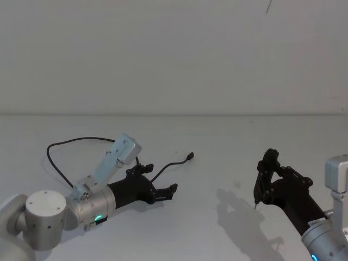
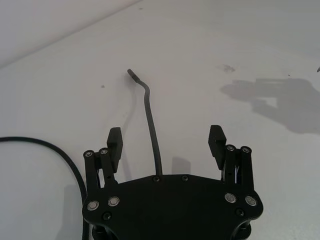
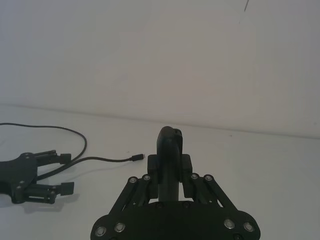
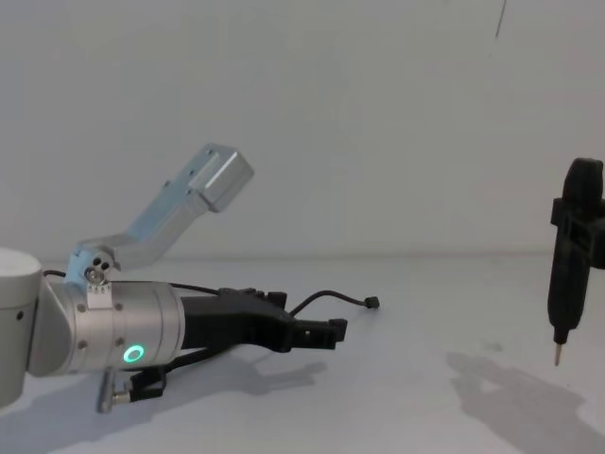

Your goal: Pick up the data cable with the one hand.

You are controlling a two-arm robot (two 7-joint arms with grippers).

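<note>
On the white tabletop [image 1: 212, 234] we see our left gripper [image 1: 161, 178] low at near left, spread wide astride the looping black data cable [image 1: 76, 141]. Our right gripper [image 1: 265, 174], raised at right, pinches a black pen-like tool [image 4: 558, 331].

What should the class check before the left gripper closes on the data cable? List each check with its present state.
1. Jaws of the left gripper open: ok.
2. The data cable running between those jaws: ok.
3. Jaws low enough over the table to catch the cable: cannot tell.
4. The plug end lying free ahead of the jaws: ok.
5. The right gripper shut and well away from the cable: ok.
</note>
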